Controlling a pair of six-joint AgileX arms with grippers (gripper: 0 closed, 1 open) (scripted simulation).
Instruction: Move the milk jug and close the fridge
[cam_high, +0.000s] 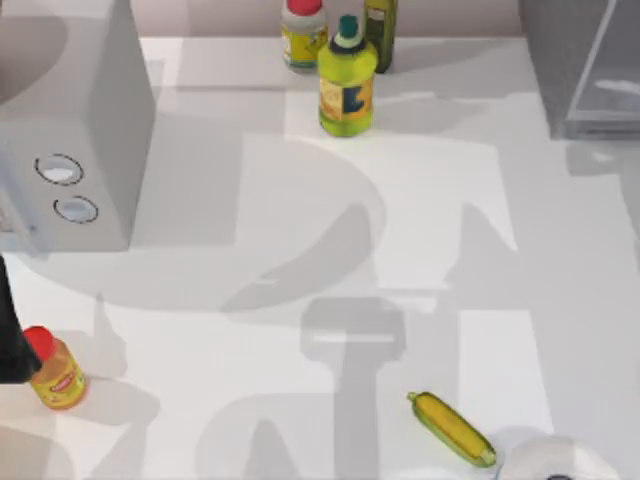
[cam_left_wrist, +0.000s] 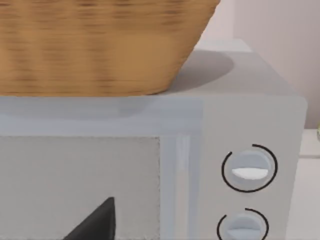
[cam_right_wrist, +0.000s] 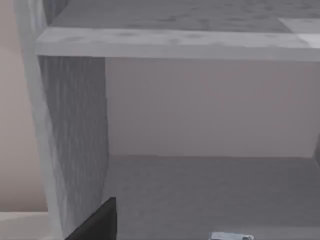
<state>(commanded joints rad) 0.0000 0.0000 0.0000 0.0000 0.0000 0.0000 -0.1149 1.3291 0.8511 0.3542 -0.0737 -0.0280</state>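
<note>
The right gripper is facing into the fridge (cam_right_wrist: 200, 130), the left facing the dialled box (cam_left_wrist: 250, 150); finger states possibly unreadable, I cannot tell

bottles (cam_high: 347, 80) by microwave (cam_high: 75, 130) — basket (cam_left_wrist: 100, 45) on top.

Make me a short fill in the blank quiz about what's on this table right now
1. The box at the table's left has ___ round dials.
2. A woven ___ sits on top of that box.
3. The small yellow bottle near the table's left edge has a ___ cap.
4. The fridge stands at the table's far ___ corner.

Missing words: two; basket; red; right
</note>
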